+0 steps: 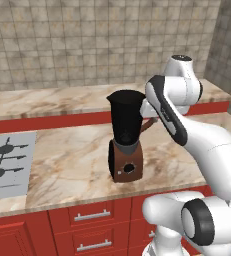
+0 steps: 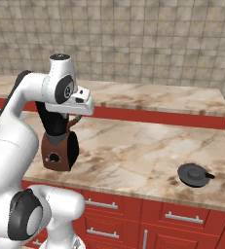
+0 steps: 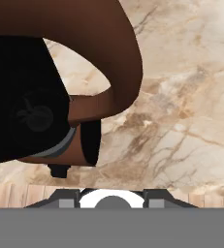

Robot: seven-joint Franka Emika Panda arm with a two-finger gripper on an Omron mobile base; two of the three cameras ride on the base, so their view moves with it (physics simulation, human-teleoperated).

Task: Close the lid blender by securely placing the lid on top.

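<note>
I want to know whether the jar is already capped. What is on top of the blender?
Nothing: the blender has an open rim. The lid lies on the counter, far to its right. The jar's inside is too dark to see.

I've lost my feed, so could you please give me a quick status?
Tool open, holding nothing, up beside the blender handle. Lid lying on the counter, far right of the blender. Jar top open.

No readable text or labels anywhere
</note>
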